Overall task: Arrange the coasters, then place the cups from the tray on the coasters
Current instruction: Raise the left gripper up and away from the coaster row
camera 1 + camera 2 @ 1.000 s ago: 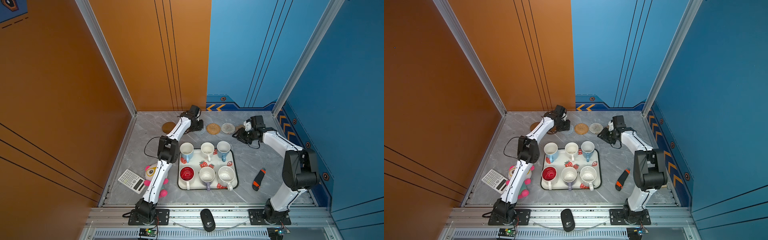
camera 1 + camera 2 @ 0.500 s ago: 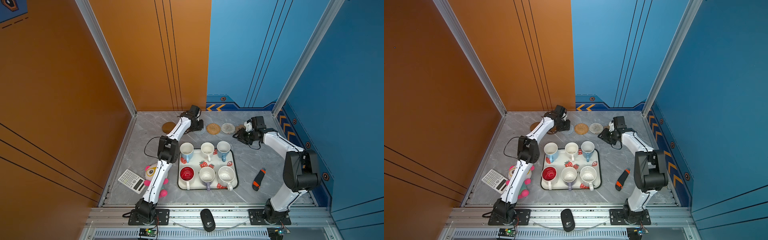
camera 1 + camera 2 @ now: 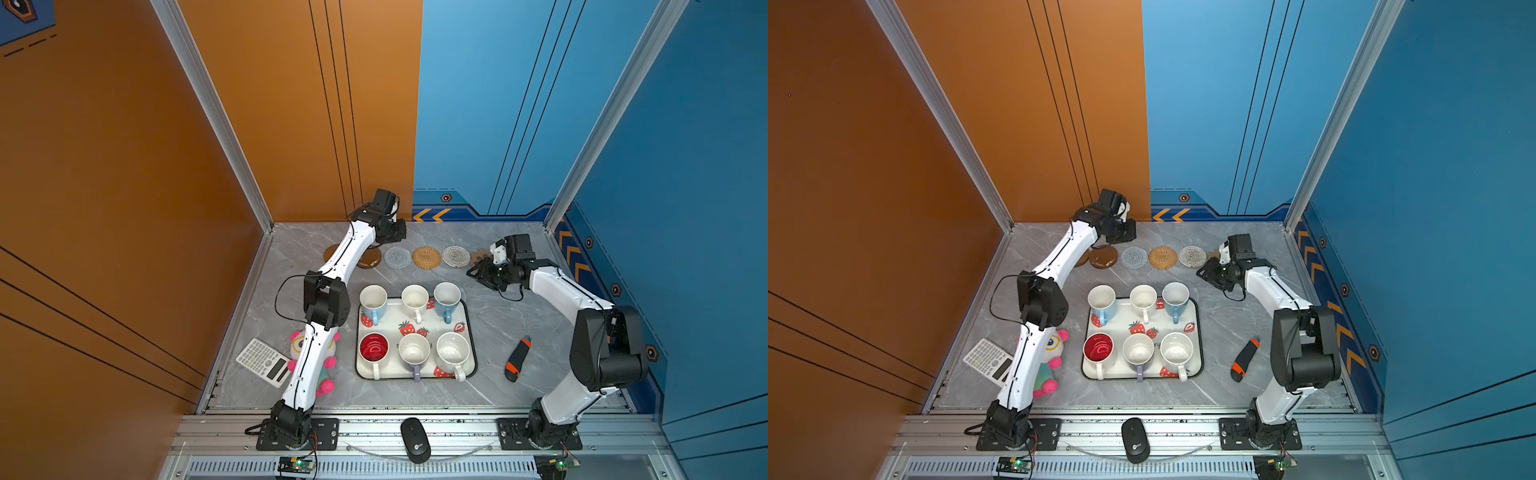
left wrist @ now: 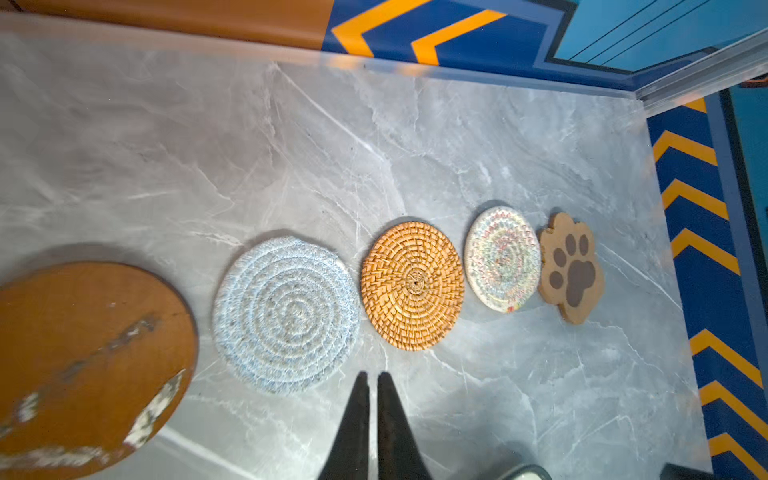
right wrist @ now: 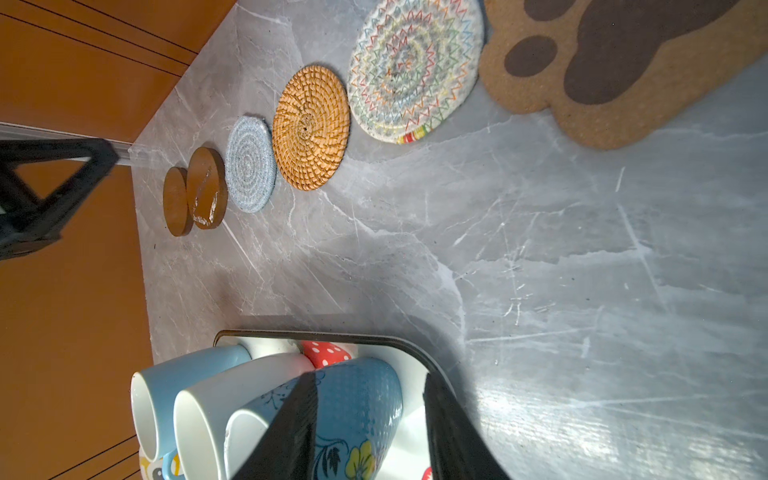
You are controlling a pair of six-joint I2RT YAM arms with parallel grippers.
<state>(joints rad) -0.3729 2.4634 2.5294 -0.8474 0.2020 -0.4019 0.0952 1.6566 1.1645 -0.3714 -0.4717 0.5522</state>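
Observation:
Several coasters lie in a row along the back: two brown discs [image 3: 370, 259], a grey woven [image 3: 397, 257], a tan woven [image 3: 427, 257], a whitish one [image 3: 456, 256] and a paw shape [image 3: 480, 257]. My left gripper [image 4: 372, 375] hovers just before the grey coaster [image 4: 286, 313], fingers nearly touching and nothing between them. The strawberry tray [image 3: 392, 324] holds several cups. My right gripper [image 5: 370, 378] stands open, raised beside the tray's back right corner. The nearest light blue cup [image 5: 353, 399] shows beyond its fingers, not held.
A calculator [image 3: 264, 361] and a plush toy [image 3: 328, 365] lie left of the tray, partly under the left arm. An orange-and-black knife [image 3: 517, 359] lies right of the tray. A black mouse [image 3: 414, 439] sits on the front rail. Walls close the back and sides.
My left gripper has drawn back off the grey coaster, which now lies uncovered in the row. My right gripper has barely moved, still open.

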